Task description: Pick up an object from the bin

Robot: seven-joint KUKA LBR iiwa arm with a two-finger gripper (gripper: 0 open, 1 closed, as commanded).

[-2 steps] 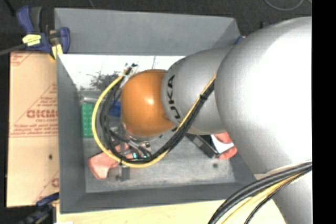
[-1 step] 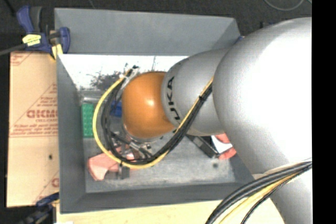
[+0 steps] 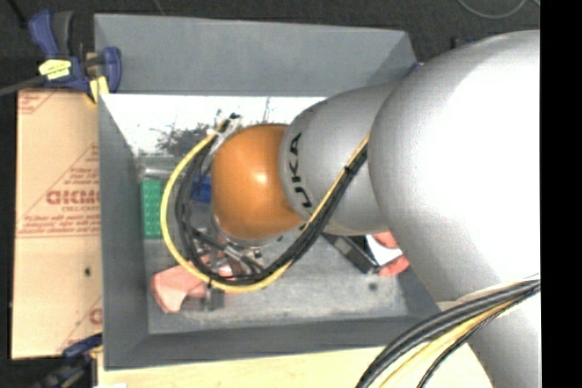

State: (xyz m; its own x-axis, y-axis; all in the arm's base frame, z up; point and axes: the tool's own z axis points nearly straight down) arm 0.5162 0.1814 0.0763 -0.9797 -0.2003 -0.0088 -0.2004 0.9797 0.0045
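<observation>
While the arm point(image 3: 455, 159) is stretching in from the right across the grey bin point(image 3: 123, 286), the camera view is looking down on its back. Its silver links are covering the right half of the bin floor. The orange cover point(image 3: 250, 182) at the wrist is sitting over the left-middle of the floor, and yellow and black cables point(image 3: 177, 236) are looping round its left and lower sides.

The gripper point(image 3: 223, 261) is hanging just below that cover, low over the front-left of the floor, with only some dark metal parts peeking out. The cover and cables are hiding how wide it is standing, so I cannot tell whether it is open or closed, or whether it is gripping anything.

A pink lump point(image 3: 175, 288), soft-looking and irregular, is lying in the front-left corner of the floor. It is the nearest thing to the gripper, just beside it on the lower left; whether the two are touching cannot be told.

A green block point(image 3: 152, 206) is lying against the left wall, farther back than the pink lump. A small blue thing point(image 3: 202, 190) is showing between the cables, at the left edge of the orange cover. Dark scuff marks are showing on the bright back part of the floor. On the right, a black bar point(image 3: 356, 253) and a red and white thing point(image 3: 393, 255) are poking out from under the arm, well apart from the gripper.
</observation>
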